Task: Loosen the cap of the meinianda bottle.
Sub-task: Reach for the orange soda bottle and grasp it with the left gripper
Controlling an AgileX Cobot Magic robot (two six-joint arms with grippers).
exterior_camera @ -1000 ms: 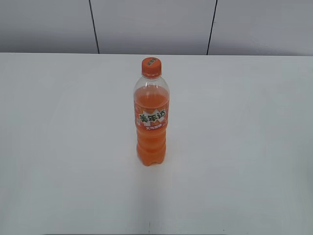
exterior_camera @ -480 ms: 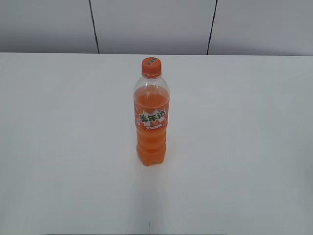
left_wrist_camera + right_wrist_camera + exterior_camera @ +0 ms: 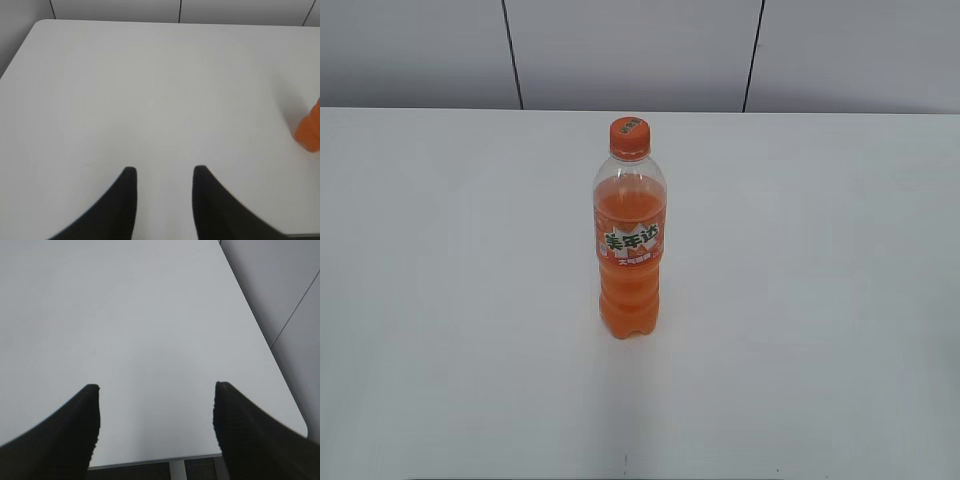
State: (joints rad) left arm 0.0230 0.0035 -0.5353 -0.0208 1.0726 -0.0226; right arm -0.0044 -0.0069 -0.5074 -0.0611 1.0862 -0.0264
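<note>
upright, meinianda bottle (image 3: 630,240) holds orange drink; cap (image 3: 629,137) on.

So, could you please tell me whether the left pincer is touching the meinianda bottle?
Apart. In the left wrist view the left pincer is open over bare table, with the meinianda bottle far off at the right edge.

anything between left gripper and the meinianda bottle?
Nothing: left wrist view shows only bare white table between the open left gripper and the meinianda bottle at the right edge.
</note>
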